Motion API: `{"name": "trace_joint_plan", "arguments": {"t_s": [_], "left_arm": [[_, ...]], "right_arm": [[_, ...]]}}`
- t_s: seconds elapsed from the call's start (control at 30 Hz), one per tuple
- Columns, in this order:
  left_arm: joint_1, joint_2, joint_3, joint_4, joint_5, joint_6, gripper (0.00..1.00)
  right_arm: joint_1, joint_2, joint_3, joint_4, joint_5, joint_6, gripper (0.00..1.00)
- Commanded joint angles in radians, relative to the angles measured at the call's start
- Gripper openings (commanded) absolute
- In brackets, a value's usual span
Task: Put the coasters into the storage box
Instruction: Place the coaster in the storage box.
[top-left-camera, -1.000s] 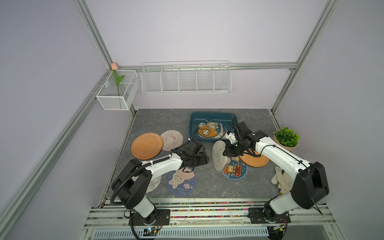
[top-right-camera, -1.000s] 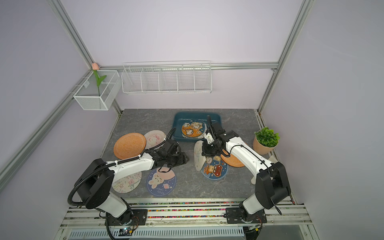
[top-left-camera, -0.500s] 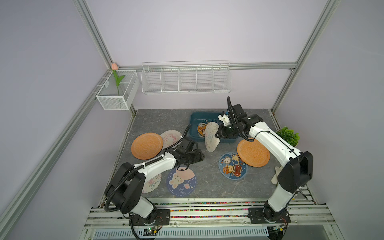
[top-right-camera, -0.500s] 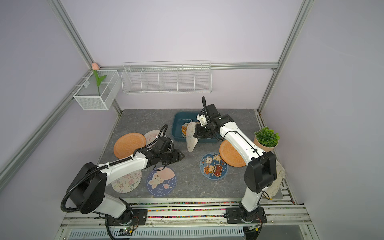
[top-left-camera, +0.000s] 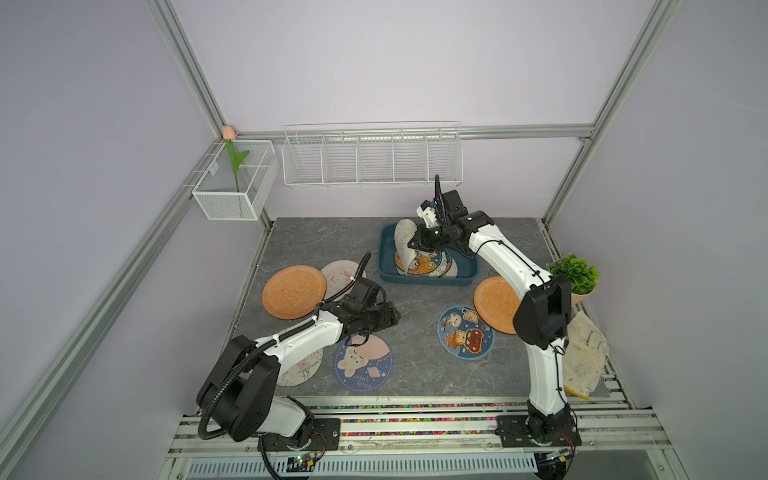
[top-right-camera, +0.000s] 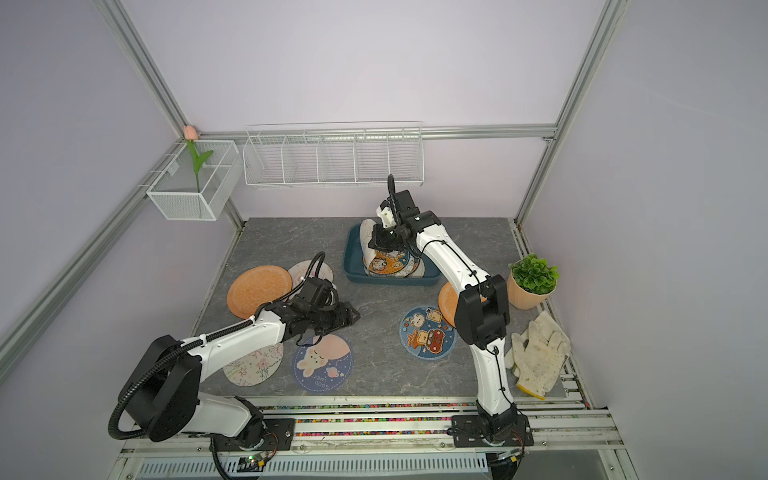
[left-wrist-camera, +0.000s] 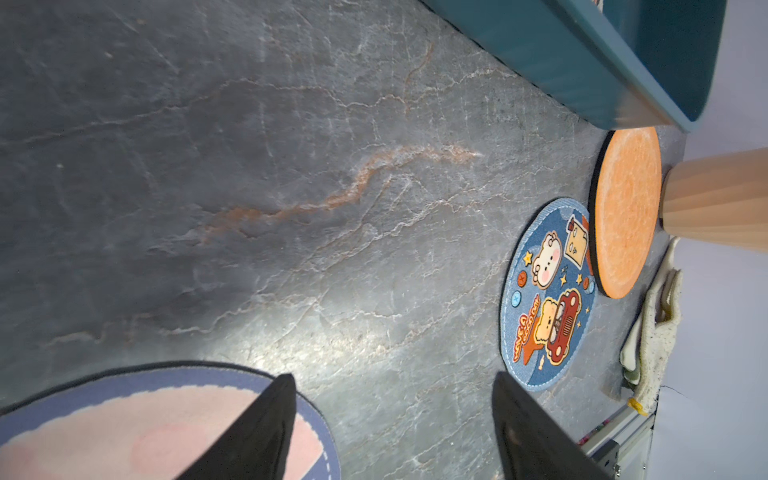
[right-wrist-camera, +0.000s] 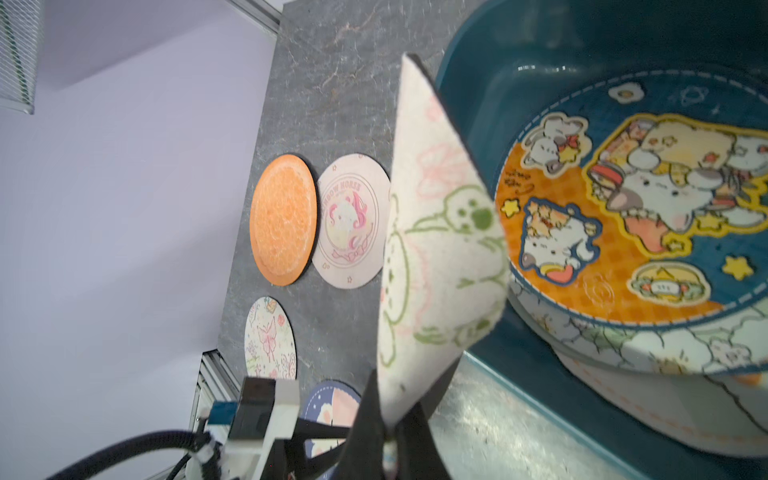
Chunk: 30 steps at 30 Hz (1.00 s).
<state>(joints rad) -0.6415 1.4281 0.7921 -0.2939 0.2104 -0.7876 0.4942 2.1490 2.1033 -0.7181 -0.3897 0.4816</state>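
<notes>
At least ten coasters (top-left-camera: 363, 362), two of them plain orange, one storage box (top-left-camera: 424, 280), one potted plant (top-left-camera: 575, 274).

Cream coaster (top-left-camera: 402, 241) upright in right end effector (top-left-camera: 417, 245), over storage box (top-left-camera: 428, 281)

Clad in glossy white shells on left arm (top-left-camera: 299, 337) and right arm (top-left-camera: 498, 253), jointed in black housings. Trailed behind the jaws by black corrugated cable loops (top-left-camera: 360, 267). Tipped, on the left gripper (left-wrist-camera: 392, 376), with black tapering fingers (left-wrist-camera: 257, 432). Seated on black base plates (top-left-camera: 509, 430).
</notes>
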Motion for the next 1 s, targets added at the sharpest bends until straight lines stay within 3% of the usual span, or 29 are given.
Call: {"name": "trace_joint_plan", "arguments": {"t_s": [0.0,0.27,0.53,0.63,0.67,0.73,0.8,0.87,0.97], "left_arm": [[0.009,-0.031,-0.014,-0.032,-0.002,0.008,0.75],[0.025,-0.049,-0.011,-0.059,-0.001,0.021,0.75],[0.032,-0.047,-0.008,-0.065,0.0,0.027,0.76],[0.032,-0.038,0.002,-0.065,0.002,0.031,0.76],[0.032,-0.035,0.005,-0.064,0.003,0.033,0.77],[0.032,-0.031,0.011,-0.064,0.0,0.034,0.77],[0.032,-0.027,0.016,-0.062,0.0,0.034,0.78],[0.032,-0.021,0.019,-0.058,0.001,0.034,0.78],[0.032,-0.01,0.024,-0.054,0.005,0.034,0.78]], "right_arm": [[-0.001,0.069,0.068,0.049,-0.008,0.023,0.07],[-0.033,0.196,0.129,-0.005,0.057,-0.034,0.07],[-0.081,0.223,0.11,-0.106,0.172,-0.107,0.07],[-0.091,0.229,0.118,-0.146,0.218,-0.129,0.12],[-0.093,0.233,0.125,-0.163,0.234,-0.139,0.16],[-0.093,0.235,0.137,-0.192,0.269,-0.155,0.46],[-0.091,0.229,0.135,-0.201,0.288,-0.168,0.66],[-0.091,0.22,0.126,-0.201,0.293,-0.174,0.77],[-0.091,0.203,0.114,-0.197,0.288,-0.179,0.84]]}}
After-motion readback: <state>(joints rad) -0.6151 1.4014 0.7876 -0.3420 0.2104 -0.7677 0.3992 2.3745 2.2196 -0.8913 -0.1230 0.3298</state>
